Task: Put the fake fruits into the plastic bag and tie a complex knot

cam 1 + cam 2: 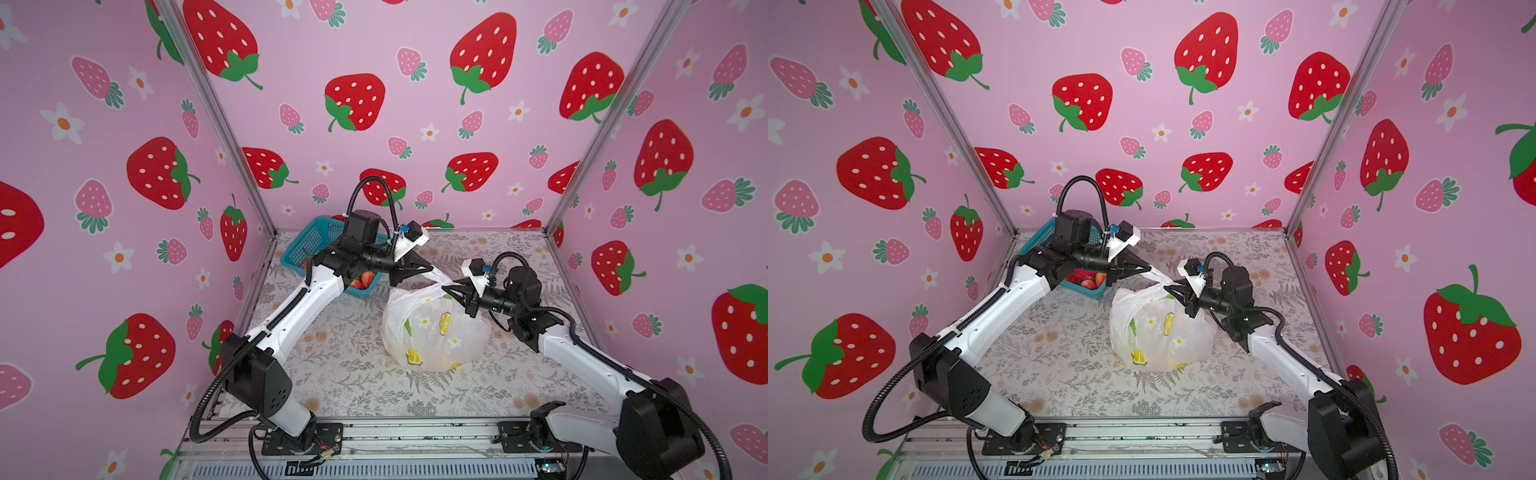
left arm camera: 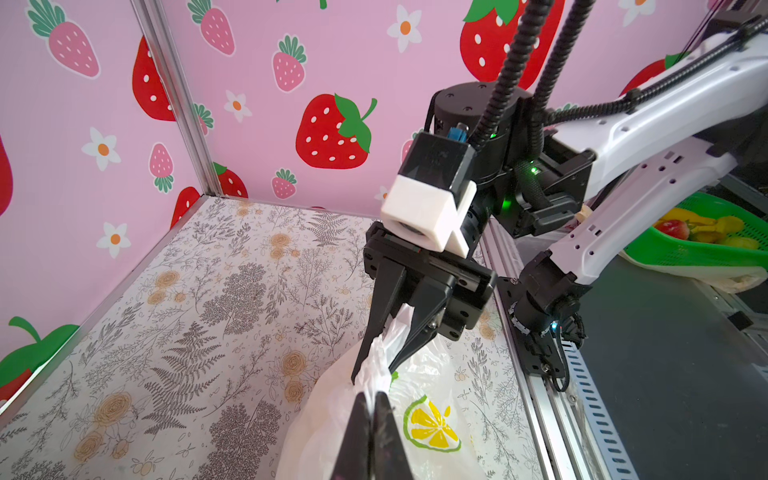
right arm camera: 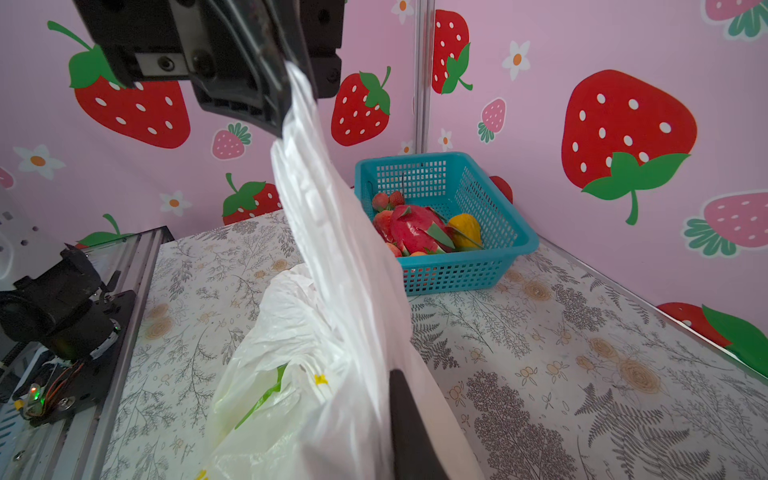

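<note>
The plastic bag (image 1: 436,332) (image 1: 1158,332) lies bulging on the floral table, white with lemon prints. One handle strip (image 3: 316,174) is pulled up taut from it. My left gripper (image 1: 430,269) (image 1: 1148,271) (image 2: 371,405) is shut on that strip's end. My right gripper (image 1: 445,287) (image 1: 1168,286) (image 2: 374,372) grips the same strip lower down, close to the bag's mouth. In the right wrist view only one dark finger (image 3: 409,424) shows beside the plastic. Fake fruits lie in the teal basket (image 3: 457,270): a pink dragon fruit (image 3: 415,228), a yellow fruit (image 3: 465,228) and round red-orange fruits. No knot is in view.
The teal basket (image 1: 307,245) (image 1: 1038,237) stands at the back left corner, partly under my left arm. Pink strawberry walls close three sides. An aluminium rail (image 1: 415,432) with both arm bases runs along the front. A green basket (image 2: 706,253) of fruit sits outside the cell.
</note>
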You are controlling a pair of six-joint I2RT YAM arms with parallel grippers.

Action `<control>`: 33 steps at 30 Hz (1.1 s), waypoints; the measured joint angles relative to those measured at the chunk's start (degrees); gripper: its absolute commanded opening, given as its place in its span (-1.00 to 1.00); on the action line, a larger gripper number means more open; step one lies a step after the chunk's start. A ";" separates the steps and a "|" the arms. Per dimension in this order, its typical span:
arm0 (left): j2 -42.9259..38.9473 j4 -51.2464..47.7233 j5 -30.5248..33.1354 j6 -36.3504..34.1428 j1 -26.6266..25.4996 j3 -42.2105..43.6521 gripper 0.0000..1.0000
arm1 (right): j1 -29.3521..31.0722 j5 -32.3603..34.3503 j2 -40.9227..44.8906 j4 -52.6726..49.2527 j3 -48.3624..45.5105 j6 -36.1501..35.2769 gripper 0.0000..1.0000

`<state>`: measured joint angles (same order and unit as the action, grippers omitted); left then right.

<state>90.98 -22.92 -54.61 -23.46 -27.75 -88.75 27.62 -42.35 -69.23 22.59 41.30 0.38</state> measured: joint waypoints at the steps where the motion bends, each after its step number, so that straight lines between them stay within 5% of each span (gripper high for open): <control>1: -0.07 0.00 0.07 0.07 0.00 0.09 -0.98 | 0.00 0.15 0.00 0.00 0.00 0.13 -0.78; 11: -4.28 3.50 3.72 0.83 -0.57 8.52 -0.92 | -0.02 3.74 -0.13 0.50 0.13 7.72 -0.85; 22: -7.15 18.84 16.92 8.57 -6.97 25.38 -0.91 | 0.15 4.44 -3.34 5.35 0.31 19.23 -0.79; 33: -2.19 25.77 22.62 13.05 -7.93 26.05 -0.91 | 0.13 3.04 -3.93 7.41 0.13 16.87 -0.67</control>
<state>88.79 2.85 -31.99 -10.41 -35.68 -62.70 27.75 -39.31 -73.17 30.00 41.43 17.26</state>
